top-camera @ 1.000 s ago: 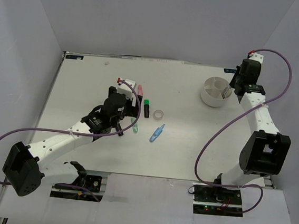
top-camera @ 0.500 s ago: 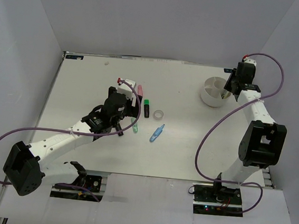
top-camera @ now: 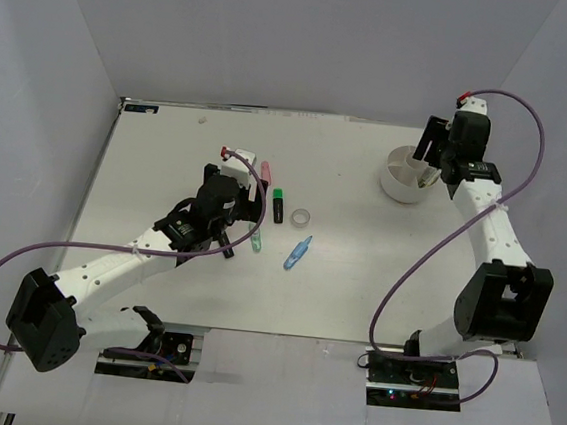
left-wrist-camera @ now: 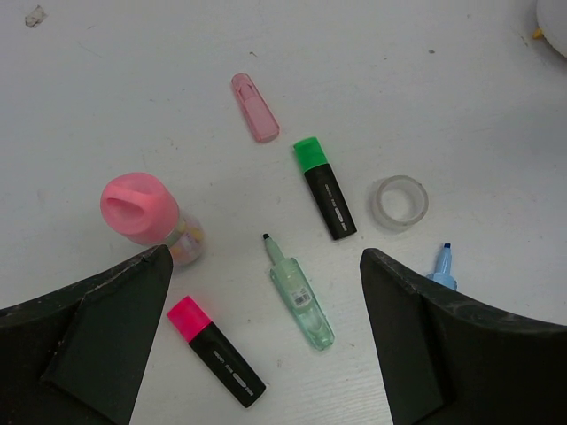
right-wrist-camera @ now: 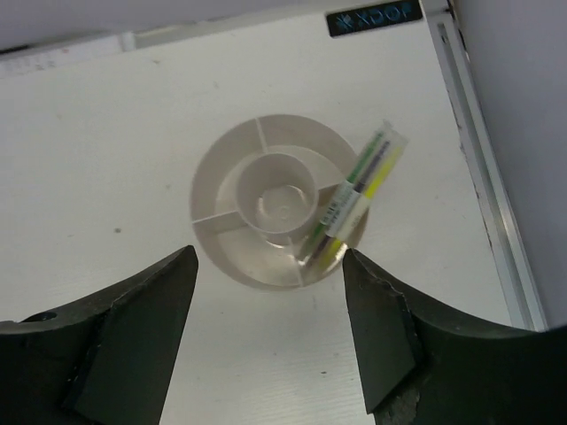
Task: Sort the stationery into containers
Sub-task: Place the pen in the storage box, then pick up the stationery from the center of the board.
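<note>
The left gripper (left-wrist-camera: 264, 255) hung spread and empty over a pink-capped highlighter (left-wrist-camera: 215, 351), pale green pen (left-wrist-camera: 299, 292), green-capped highlighter (left-wrist-camera: 324, 189) and tape ring (left-wrist-camera: 400, 201). Farther off, the right gripper (right-wrist-camera: 267, 255), likewise spread, hovered above the white tub (right-wrist-camera: 205, 186), a clear pen packet (right-wrist-camera: 359, 190) leaning in 1 outer compartment.

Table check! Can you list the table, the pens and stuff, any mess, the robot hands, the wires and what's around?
Surface: white table, no spills seen.
Job's things: loose: pink-capped glue stick, pink eraser, green-capped highlighter, pink-capped highlighter, tape ring, green pen, blue pen; a clear packet of pens leans in the white tub.
Clutter: tiny speck, unclear.
Grippers: left gripper open over the loose items; right gripper open above the tub.
Cables: left purple cable, right purple cable, both in loose loops.
Surroundings: plain pale walls.
</note>
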`<state>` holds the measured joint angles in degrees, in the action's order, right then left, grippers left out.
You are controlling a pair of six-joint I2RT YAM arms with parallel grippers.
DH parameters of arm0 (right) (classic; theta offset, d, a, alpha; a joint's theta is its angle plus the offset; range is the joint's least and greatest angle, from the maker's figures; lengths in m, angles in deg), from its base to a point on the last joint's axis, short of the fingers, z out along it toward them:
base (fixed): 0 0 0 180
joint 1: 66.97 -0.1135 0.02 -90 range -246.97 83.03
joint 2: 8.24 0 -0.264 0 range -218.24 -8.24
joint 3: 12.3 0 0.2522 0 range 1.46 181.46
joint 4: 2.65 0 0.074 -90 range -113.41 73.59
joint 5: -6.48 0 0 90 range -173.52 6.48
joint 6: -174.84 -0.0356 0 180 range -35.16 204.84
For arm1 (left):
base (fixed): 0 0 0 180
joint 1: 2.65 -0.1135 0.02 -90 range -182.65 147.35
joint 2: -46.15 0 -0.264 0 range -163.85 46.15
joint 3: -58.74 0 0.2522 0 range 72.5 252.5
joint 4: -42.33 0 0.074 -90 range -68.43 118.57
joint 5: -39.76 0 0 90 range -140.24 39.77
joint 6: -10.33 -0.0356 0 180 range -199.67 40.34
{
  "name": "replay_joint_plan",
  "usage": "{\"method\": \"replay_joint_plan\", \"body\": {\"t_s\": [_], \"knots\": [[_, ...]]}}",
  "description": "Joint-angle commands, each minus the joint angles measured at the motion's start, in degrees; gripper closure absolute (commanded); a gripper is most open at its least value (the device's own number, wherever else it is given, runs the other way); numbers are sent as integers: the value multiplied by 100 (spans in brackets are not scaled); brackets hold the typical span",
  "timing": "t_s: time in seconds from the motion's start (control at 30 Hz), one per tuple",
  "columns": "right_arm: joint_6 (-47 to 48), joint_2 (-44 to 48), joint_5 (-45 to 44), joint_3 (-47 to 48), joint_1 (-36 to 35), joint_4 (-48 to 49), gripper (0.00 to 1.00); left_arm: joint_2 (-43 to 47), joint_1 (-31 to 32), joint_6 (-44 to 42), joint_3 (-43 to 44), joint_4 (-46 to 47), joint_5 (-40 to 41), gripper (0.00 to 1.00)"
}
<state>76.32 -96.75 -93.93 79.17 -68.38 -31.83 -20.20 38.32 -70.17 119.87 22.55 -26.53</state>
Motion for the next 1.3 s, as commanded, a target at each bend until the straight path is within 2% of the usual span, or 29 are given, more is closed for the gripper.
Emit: {"method": "replay_joint_plan", "body": {"t_s": [0.0,0.23,0.37,0.63,0.83,0.97,1.07,1.27], "knots": [[174,615,372,-299,-421,127,27,34,-45,61,193,-13,-41,2],[754,888,830,-1029,-1791,469,29,166,-80,131,176,13,-24,2],[1106,477,918,-1258,-2616,531,32,289,-98,140,123,66,29,2],[1361,-174,980,-1338,-3654,768,35,535,-142,105,9,242,214,2],[1361,-658,840,-1197,-3937,839,37,500,-160,140,0,242,170,2],[1177,-896,262,-1127,-3937,865,39,465,-160,149,9,233,134,2],[992,-1142,-162,-943,-3937,707,41,421,-168,149,17,216,99,2],[720,-1537,-365,-670,-3920,646,49,324,-168,167,61,171,20,2]]}}
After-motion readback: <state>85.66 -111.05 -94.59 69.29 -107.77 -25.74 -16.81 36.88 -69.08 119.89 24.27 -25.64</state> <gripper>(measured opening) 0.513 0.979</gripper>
